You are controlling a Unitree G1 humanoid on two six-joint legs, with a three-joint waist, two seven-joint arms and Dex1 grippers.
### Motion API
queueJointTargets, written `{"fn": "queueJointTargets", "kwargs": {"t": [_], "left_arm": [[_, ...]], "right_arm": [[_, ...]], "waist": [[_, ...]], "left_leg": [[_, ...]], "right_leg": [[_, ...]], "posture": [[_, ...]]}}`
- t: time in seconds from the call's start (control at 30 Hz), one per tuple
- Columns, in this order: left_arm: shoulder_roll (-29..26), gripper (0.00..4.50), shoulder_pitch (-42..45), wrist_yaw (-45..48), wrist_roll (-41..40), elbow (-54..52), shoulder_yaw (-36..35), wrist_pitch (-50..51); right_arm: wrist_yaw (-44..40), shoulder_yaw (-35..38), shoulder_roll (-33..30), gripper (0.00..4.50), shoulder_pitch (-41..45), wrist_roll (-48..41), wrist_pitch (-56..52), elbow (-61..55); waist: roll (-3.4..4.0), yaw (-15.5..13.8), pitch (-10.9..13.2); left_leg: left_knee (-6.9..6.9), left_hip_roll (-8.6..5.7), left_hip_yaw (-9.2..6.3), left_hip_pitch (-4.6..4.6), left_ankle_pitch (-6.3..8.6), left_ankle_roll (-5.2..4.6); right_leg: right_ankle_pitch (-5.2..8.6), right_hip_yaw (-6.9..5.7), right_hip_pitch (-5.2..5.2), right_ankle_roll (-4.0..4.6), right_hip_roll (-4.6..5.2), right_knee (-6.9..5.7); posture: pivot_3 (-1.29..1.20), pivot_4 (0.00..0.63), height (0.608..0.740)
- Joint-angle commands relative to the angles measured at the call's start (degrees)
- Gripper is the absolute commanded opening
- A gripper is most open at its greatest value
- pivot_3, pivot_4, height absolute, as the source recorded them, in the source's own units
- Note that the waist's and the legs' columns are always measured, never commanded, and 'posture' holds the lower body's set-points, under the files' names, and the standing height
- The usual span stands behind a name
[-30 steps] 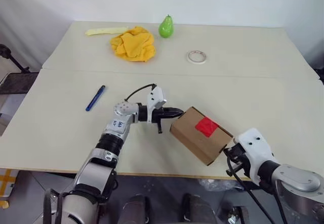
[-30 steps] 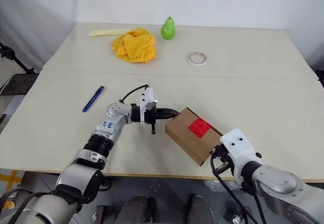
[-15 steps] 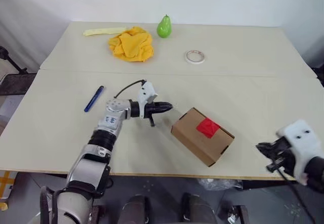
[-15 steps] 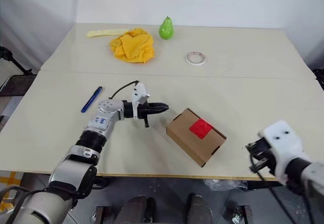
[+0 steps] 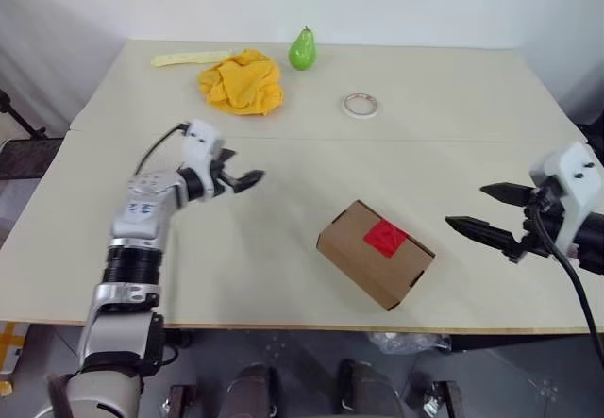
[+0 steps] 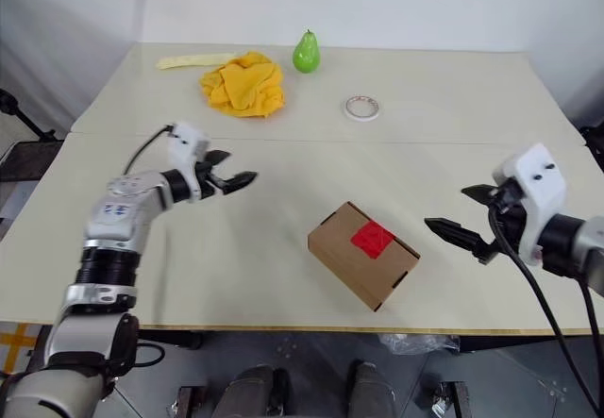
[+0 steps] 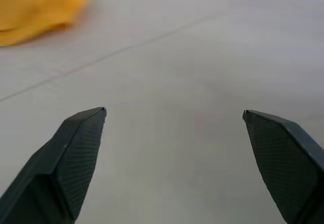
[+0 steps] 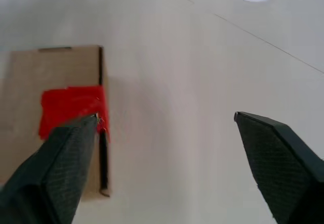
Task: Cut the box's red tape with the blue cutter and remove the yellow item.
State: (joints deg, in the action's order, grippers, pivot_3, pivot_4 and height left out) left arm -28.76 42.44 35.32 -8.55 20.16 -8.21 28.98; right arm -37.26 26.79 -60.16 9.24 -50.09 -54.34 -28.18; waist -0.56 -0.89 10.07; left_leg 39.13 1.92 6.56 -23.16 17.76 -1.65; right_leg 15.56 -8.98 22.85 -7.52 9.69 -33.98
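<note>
The brown cardboard box [image 5: 363,258] lies closed on the table's front middle, turned at an angle. The red tape [image 5: 384,238] is stuck across its top seam, also seen as red tape [image 8: 71,106] in the right wrist view. My left gripper [image 5: 243,167] hovers open and empty over bare table well to the left of the box, as its gripper [image 7: 174,114] view confirms. Right of the box, my right gripper [image 5: 466,205] is raised, open and empty, pointing at the box. The blue cutter and the yellow item are hidden.
A yellow-orange cloth heap [image 5: 241,81], a pale yellow strip [image 5: 189,58], a green pear [image 5: 302,50] and a white tape roll [image 5: 360,105] sit on the far half of the table. A seam [image 5: 425,142] runs across the table.
Both grippers have opened. My left arm swung left, away from the box's left end. My right arm drew back to the right and rose. The box stays put.
</note>
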Motion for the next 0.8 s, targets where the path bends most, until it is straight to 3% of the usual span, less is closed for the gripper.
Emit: {"fn": "queueJointTargets", "kwargs": {"t": [0.03, 0.17, 0.33, 0.8], "left_arm": [[-3.35, 4.45, -0.59, -4.06, 0.45, -0.96, -3.54, -0.71], [-8.07, 4.45, -1.10, -7.32, 1.37, 4.08, -5.70, 1.14], [-9.96, 4.45, -0.57, -5.72, 1.27, 10.50, -3.79, 5.26], [-10.87, 4.45, -0.22, 0.96, 1.19, 14.93, 0.46, 13.56]], "right_arm": [[-3.26, -2.97, 0.97, 4.50, 3.73, 3.27, 6.71, 2.04], [-7.22, -8.95, 1.23, 4.50, 8.18, 6.32, 10.30, 5.82], [-8.66, -12.66, 2.60, 4.50, 11.49, 8.83, 11.88, 8.04], [-9.23, -11.67, 2.68, 4.50, 10.65, 9.73, 10.94, 6.31]], "waist": [[0.00, -0.08, 0.00], [-0.01, -0.42, 0.01], [-0.02, -0.62, 0.01], [0.00, -0.44, 0.00]], "left_leg": [[0.00, 0.00, 0.00, 0.03, -0.01, -0.01], [0.00, -0.01, 0.04, 0.01, -0.02, 0.00], [0.00, -0.02, 0.31, -0.02, -0.02, 0.01], [0.00, -0.02, 0.43, 0.01, -0.05, 0.06]], "right_leg": [[0.00, 0.01, 0.00, 0.00, 0.00, -0.04], [0.00, 0.01, 0.00, 0.00, 0.00, -0.02], [0.00, -0.04, 0.01, 0.00, 0.00, -0.04], [0.00, -0.03, 0.01, 0.00, 0.00, -0.10]], "posture": [[0.00, 0.150, 0.740], [0.00, 0.150, 0.740], [0.00, 0.150, 0.740], [0.00, 0.150, 0.740]]}}
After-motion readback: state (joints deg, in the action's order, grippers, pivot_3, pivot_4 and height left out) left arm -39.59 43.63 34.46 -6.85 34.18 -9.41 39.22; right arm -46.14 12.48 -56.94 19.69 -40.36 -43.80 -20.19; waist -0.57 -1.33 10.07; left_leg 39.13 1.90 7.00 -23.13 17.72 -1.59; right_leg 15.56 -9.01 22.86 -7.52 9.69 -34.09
